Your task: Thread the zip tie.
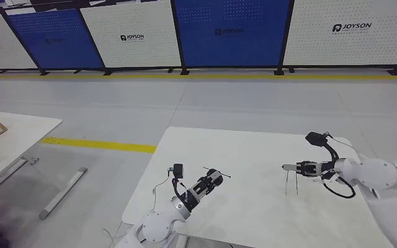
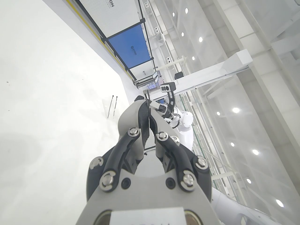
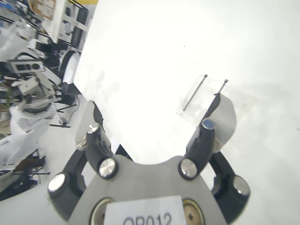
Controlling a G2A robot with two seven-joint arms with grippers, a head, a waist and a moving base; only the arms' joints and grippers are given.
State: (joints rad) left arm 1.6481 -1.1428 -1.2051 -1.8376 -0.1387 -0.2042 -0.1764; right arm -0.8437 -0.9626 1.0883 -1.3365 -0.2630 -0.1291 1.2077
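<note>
My left gripper (image 1: 213, 179) hovers over the near left part of the white table (image 1: 248, 155), shut on a thin black zip tie (image 1: 224, 175) that sticks out on both sides of its tip. In the left wrist view the pads (image 2: 145, 118) are pressed together. Two more black zip ties (image 1: 291, 182) lie side by side on the right part of the table. My right gripper (image 1: 286, 167) is just above them. Its own wrist view shows the right gripper (image 3: 155, 100) open wide, one finger (image 3: 222, 108) beside the nearer of the two zip ties (image 3: 194, 92).
The two lying ties rest on a small clear sheet (image 3: 206, 108). They also appear on the table in the left wrist view as zip ties (image 2: 112, 106). Another white table (image 1: 22, 133) stands to the far left across the floor gap.
</note>
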